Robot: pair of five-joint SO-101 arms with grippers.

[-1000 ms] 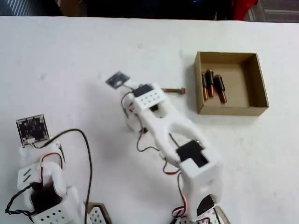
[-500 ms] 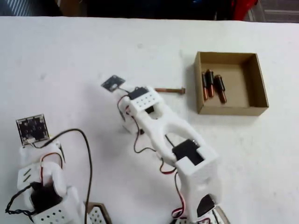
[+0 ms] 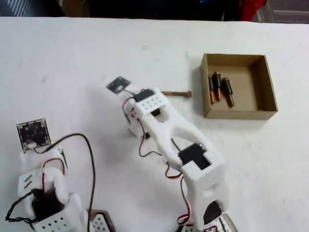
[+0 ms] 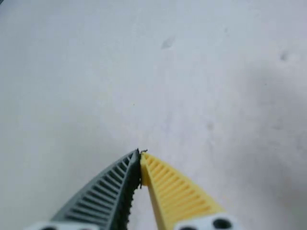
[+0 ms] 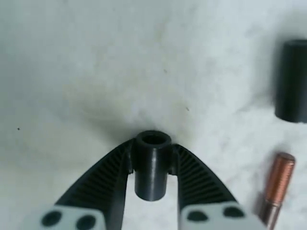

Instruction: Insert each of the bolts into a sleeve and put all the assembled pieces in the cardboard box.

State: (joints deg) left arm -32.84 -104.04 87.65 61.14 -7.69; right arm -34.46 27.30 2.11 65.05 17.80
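My right gripper (image 5: 152, 143) is shut on a black sleeve (image 5: 152, 167), held upright with its open end showing, just above the white table. A copper bolt (image 5: 276, 189) lies close beside it, and a second black sleeve (image 5: 292, 81) lies a little farther off. In the high view the right arm (image 3: 164, 125) stretches to the table's middle, with the bolt (image 3: 175, 93) lying just beyond its wrist. The cardboard box (image 3: 236, 115) at the right holds three assembled pieces (image 3: 219, 89). My left gripper (image 4: 140, 153) is shut on nothing over bare table at the front left.
The left arm (image 3: 43, 193) sits folded at the front left corner with a looping black cable (image 3: 89, 159). Open white table lies between the two arms and behind the box.
The right arm swung a little to the left and then settled, uncovering more of the bolt on the table. The bolt, the box and the left arm stayed put.
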